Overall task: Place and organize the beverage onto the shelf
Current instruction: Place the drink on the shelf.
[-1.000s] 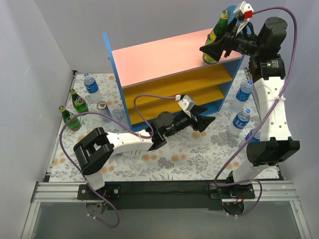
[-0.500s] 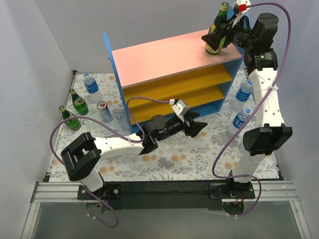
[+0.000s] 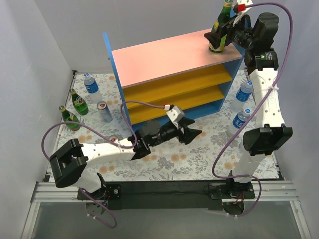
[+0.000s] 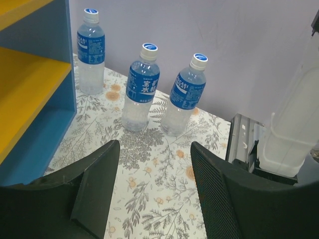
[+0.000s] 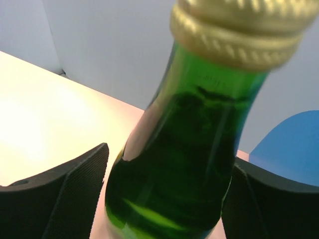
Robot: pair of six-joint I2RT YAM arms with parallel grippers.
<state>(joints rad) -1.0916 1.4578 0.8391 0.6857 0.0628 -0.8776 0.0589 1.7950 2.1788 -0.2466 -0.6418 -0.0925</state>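
Fingers [image 4: 94,172] spread wide, the left pincer [image 3: 193,133] hangs empty above the worktop [image 3: 199,159] before the shelf [image 3: 174,82], three plastic bottles [image 4: 142,84] standing beyond it. The right pincer [image 3: 217,40] opens around a green bottle [image 3: 223,22] low on its body, at the right end of the pink top board [image 3: 164,57].

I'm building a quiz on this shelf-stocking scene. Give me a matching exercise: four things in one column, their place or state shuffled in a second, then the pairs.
1. single green bottle
2. left gripper
3. two loose green bottles
4. three blue-label bottles

a. standing on the table, right of the shelf
b. open, holding nothing
c. between the right gripper's open fingers, at the pink top board
d. standing at the table's left side

Pairs: 1-c, 2-b, 3-d, 4-a
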